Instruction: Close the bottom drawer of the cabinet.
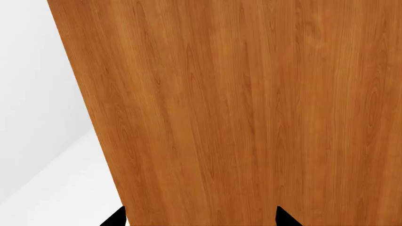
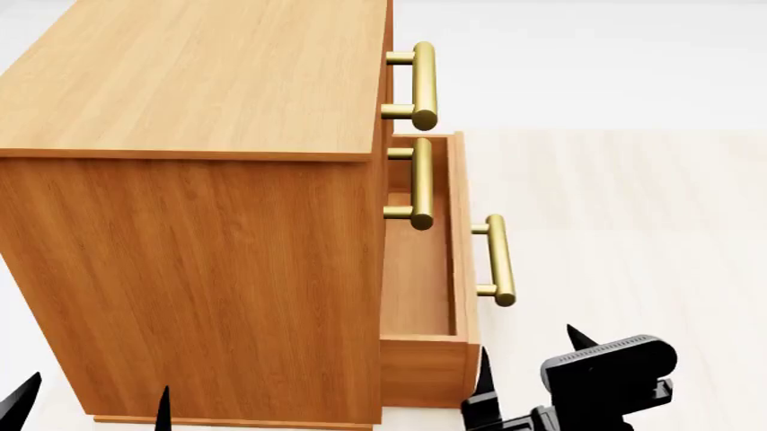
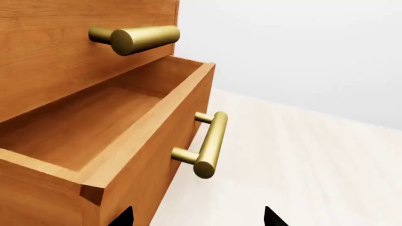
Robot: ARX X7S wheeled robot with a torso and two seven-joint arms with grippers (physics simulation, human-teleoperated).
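Right tool [image 2: 524, 359] seemingly beside bottom drawer [image 2: 462, 269].

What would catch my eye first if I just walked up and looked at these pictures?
Probably the tall orange-brown cabinet, filling the head view's left, with its bottom drawer pulled out, empty, brass handle facing the pale floor. The right gripper hovers near that drawer's corner.
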